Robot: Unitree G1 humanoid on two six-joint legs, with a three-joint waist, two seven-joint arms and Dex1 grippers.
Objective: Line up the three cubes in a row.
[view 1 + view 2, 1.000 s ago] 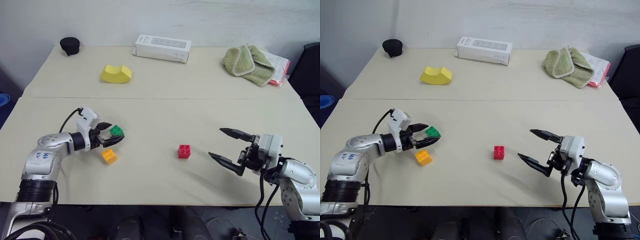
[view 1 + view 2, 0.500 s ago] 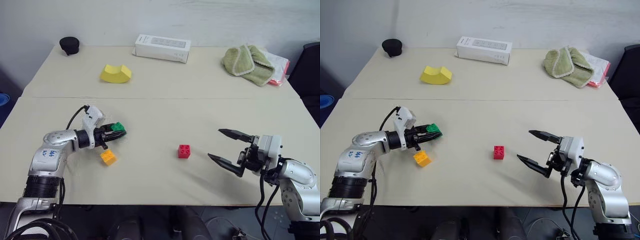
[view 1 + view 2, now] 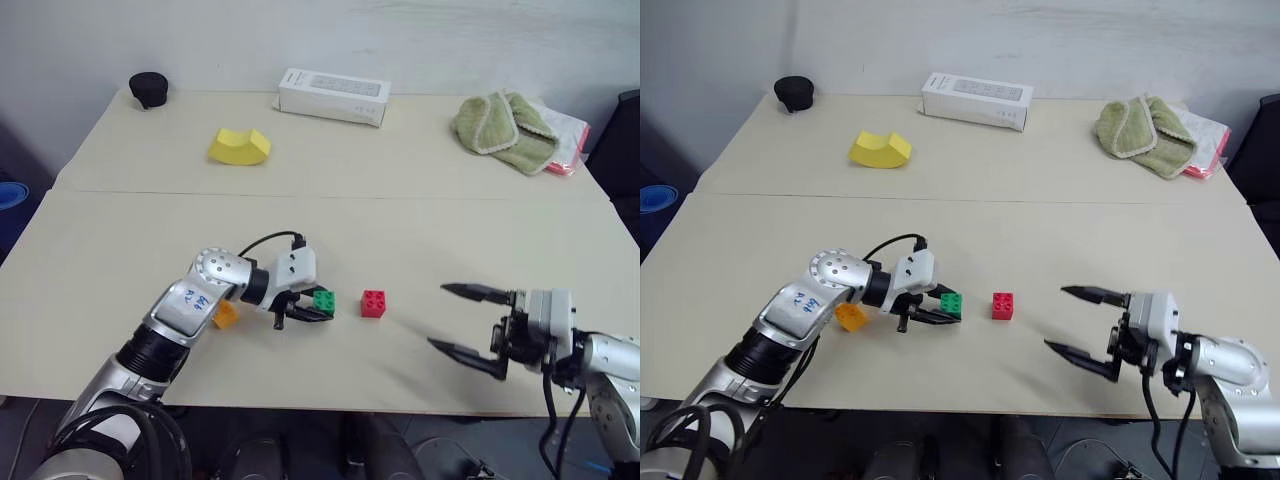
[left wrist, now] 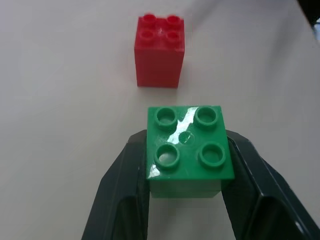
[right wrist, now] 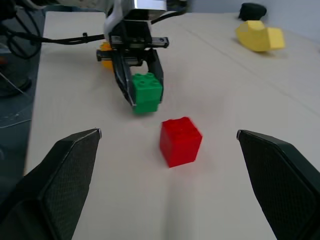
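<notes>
My left gripper (image 3: 318,307) is shut on the green cube (image 3: 323,302), its two black fingers pressed on the cube's sides in the left wrist view (image 4: 189,150). The red cube (image 3: 373,303) stands on the table just right of the green one, a small gap between them. The orange-yellow cube (image 3: 226,314) lies to the left, partly hidden behind my left forearm. My right gripper (image 3: 466,323) is open and empty, hovering to the right of the red cube (image 5: 180,141).
A yellow curved foam block (image 3: 239,146), a white box (image 3: 333,95), a black round object (image 3: 151,88) and a green cloth (image 3: 504,120) lie along the far side of the beige table (image 3: 420,225). The table's near edge runs just below both grippers.
My left gripper closed on the green cube and carried it right, to beside the red cube. The right gripper drew back slightly. The camera view shifted a little.
</notes>
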